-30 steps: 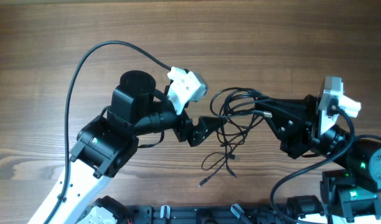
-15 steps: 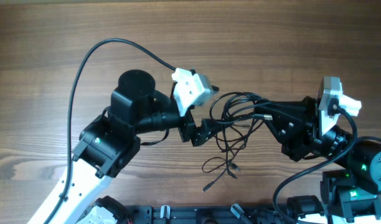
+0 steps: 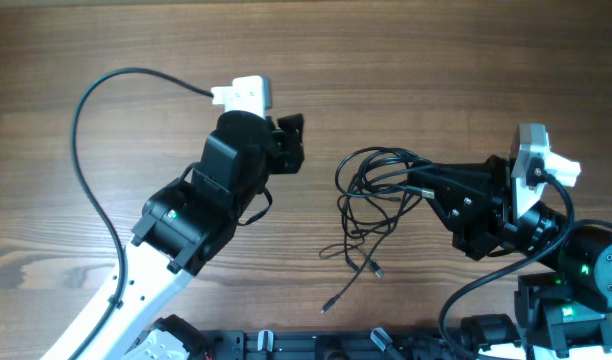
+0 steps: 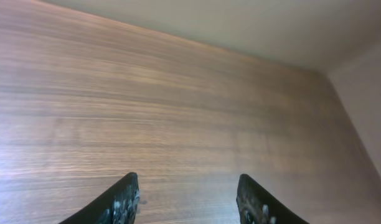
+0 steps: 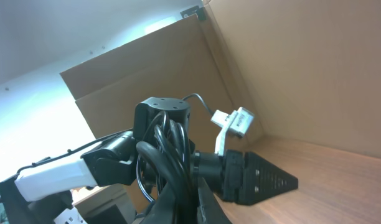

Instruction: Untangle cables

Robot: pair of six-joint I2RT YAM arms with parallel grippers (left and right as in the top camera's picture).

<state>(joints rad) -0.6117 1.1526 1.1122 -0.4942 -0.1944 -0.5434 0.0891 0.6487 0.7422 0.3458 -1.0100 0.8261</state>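
Note:
The cables [image 3: 371, 190] are a tangle of thin black loops at the table's middle right, with loose plug ends trailing toward the front [image 3: 374, 269]. My right gripper [image 3: 418, 186] is shut on the right side of the bundle. In the right wrist view the cables [image 5: 170, 149] rise in thick loops from between its fingers [image 5: 189, 200]. My left gripper [image 3: 289, 146] is left of the tangle, apart from it, and points to the far side. In the left wrist view it [image 4: 187, 200] is open and empty, with only bare wood ahead.
The wooden table [image 3: 436, 60] runs wide to the back and left. The left arm's thick black cord [image 3: 86, 170] arcs over the left of the table. The left arm's gripper [image 5: 253, 177] shows behind the cables in the right wrist view. Arm bases line the front edge.
My left gripper has let go of the tangle's left side, pulled back to the left and turned toward the far side. The cable loops have sagged a little. The right arm has not moved.

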